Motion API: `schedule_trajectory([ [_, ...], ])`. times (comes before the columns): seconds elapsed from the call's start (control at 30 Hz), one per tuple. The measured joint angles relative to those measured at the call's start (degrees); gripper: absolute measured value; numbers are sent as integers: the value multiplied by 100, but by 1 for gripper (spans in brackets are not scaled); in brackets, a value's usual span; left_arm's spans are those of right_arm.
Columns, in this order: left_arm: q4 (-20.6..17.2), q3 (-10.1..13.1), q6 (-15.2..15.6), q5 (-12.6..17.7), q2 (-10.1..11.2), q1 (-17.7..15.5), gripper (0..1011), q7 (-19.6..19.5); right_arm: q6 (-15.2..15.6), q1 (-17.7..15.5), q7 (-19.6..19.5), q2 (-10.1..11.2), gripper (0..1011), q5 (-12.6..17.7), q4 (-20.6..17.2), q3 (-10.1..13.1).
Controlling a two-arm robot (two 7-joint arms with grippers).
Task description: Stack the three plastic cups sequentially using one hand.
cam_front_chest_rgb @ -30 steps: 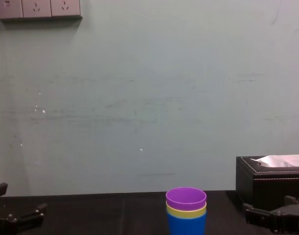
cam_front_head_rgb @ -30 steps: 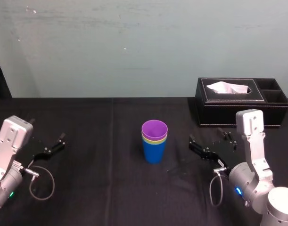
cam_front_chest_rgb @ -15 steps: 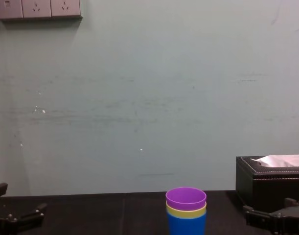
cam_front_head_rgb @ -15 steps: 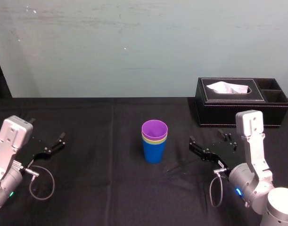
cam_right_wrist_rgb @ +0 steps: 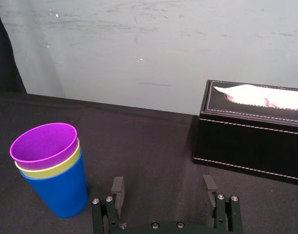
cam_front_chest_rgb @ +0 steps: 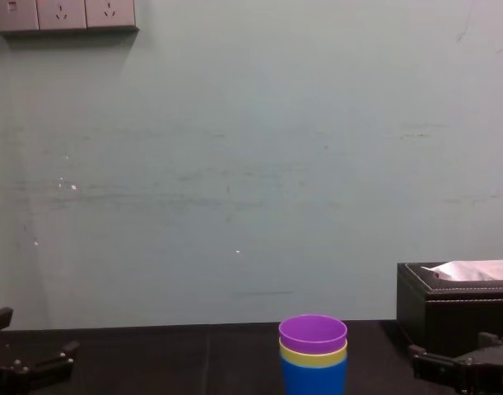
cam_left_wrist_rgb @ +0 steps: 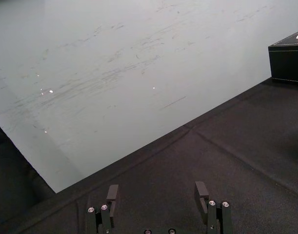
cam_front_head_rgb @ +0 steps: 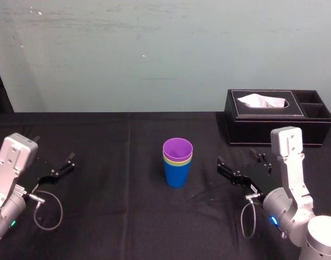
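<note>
Little changes in the last second. The right gripper [cam_front_head_rgb: 237,161] stays where it was, and the stack [cam_front_head_rgb: 177,164] stands as it stood. We read that as the stacking done and the arm resting clear.

The stack sits upright at the middle of the black surface [cam_front_head_rgb: 116,206]. The blue cup [cam_front_head_rgb: 176,177] is on the cloth. The yellow-green cup [cam_front_head_rgb: 177,160] sits inside it with just its rim showing, and the purple cup [cam_front_head_rgb: 177,147] is nested inside that, its rim on top. The purple cup is empty, as the right wrist view shows.

The right gripper hangs low to the right of the stack, apart from it, its jaws spread and holding nothing. The left gripper [cam_front_head_rgb: 54,148] sits at the far left, well apart from the cups, its jaws also spread and empty.

Behind the right gripper, the black box [cam_front_head_rgb: 263,127] holds a white tissue [cam_front_head_rgb: 261,101] poking from its slot. Its two side compartments [cam_front_head_rgb: 311,104] are dark, and we cannot tell what, if anything, lies in them.
</note>
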Motion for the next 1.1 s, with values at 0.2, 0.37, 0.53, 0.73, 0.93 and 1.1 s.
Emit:
schedule_trajectory([
  [0.2, 0, 0, 0, 0, 0, 0, 1000, 0, -2, 0, 0, 0, 1003, 0, -3, -2],
  [0.37, 0, 0, 0, 0, 0, 0, 1000, 0, -3, 0, 0, 0, 1003, 0, -3, -2],
  [0.53, 0, 0, 0, 0, 0, 0, 1000, 0, -7, 0, 0, 0, 1003, 0, -3, -2],
  [0.73, 0, 0, 0, 0, 0, 0, 1000, 0, -7, 0, 0, 0, 1003, 0, -3, -2],
  [0.93, 0, 0, 0, 0, 0, 0, 1000, 0, -8, 0, 0, 0, 1003, 0, -3, -2],
  [1.1, 0, 0, 0, 0, 0, 0, 1000, 0, -7, 0, 0, 0, 1003, 0, -3, -2],
])
